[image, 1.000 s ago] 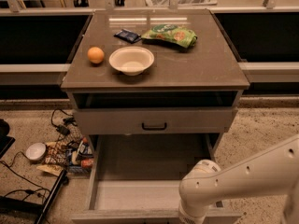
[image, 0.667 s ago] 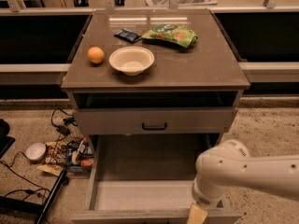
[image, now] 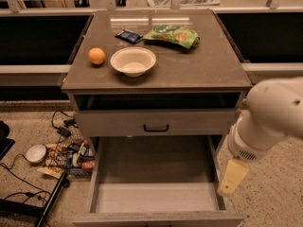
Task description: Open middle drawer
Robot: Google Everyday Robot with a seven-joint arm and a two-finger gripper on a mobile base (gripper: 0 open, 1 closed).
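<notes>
Counter (image: 203, 72): flat grey-brown top, slightly glossy, square-edged, on a grey cabinet. On it sit an orange (image: 96, 56), a shallow cream bowl (image: 133, 60) just beside it, a crinkled green bag (image: 173, 35) and a small dark packet (image: 129, 36) at the back.

Under the top is a dark open slot, then a shut drawer (image: 113, 123) with a black bar handle (image: 156, 127).

Middle drawer (image: 154, 197): below that one, standing out far toward me. It is wide and shallow, with thin grey walls and a plain matte grey floor (its front is cut off by the lower edge of view).

Arm (image: 277, 110): bulky, smooth white, rounded shell, entering from the right and bending downward. Gripper (image: 232, 178): pale yellow, hanging tip-down at the middle drawer's right wall, near its front corner. Open or closed, I cannot tell.

Floor (image: 279, 193): speckled beige. On the left lie tangled black cables (image: 64, 126), a heap of wrappers (image: 71, 155) and a small white disc (image: 36, 153).
</notes>
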